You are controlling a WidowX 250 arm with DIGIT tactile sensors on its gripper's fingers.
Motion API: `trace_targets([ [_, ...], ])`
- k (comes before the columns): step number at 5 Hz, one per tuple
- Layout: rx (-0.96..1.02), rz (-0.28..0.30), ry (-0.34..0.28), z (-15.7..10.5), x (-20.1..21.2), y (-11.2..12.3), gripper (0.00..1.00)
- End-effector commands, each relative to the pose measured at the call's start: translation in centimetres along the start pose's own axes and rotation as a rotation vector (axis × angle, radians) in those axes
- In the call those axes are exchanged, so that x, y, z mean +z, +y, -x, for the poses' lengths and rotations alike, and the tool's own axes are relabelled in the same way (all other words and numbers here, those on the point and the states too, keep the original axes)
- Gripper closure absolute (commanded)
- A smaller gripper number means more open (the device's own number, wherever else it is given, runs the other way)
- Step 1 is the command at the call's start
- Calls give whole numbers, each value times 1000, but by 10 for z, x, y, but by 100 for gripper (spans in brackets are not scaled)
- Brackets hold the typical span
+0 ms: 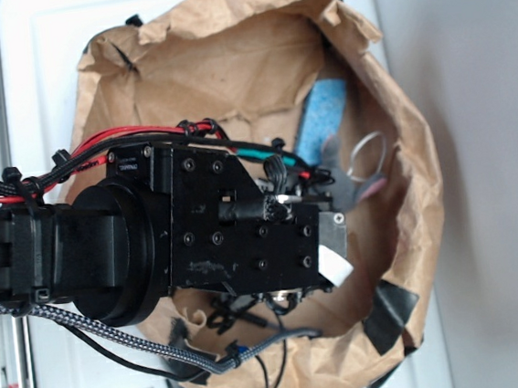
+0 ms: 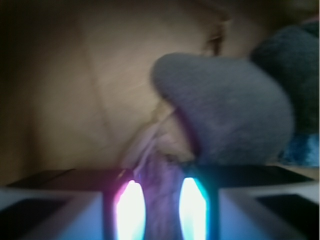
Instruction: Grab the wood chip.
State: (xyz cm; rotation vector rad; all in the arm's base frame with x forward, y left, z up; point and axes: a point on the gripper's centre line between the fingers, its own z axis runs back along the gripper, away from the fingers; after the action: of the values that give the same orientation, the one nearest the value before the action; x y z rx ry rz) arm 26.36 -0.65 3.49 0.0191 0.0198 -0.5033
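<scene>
Wood chip: we cannot find it in either view; the arm covers the bag's middle.
Claw: we see a narrow gap between two glowing pads, pale blurred material in it; grip unclear.
Plush toy: grey, upper right of the claw.
Paper bag: surrounds everything.

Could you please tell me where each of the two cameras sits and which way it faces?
Exterior: above, looking down into the brown paper bag; the black arm covers the middle.
Wrist: on the arm, looking past the gripper with its two glowing fingers at the grey plush toy, close up.
Shared: the bag's paper and a blue item; the wood chip shows clearly in neither.
</scene>
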Motion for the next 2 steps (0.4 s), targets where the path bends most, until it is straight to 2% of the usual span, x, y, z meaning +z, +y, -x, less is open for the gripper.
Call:
trace_targets([
  [1, -4, 60, -88, -6, 37, 18, 0],
  [2, -13, 56, -79, -3, 29, 16, 0],
])
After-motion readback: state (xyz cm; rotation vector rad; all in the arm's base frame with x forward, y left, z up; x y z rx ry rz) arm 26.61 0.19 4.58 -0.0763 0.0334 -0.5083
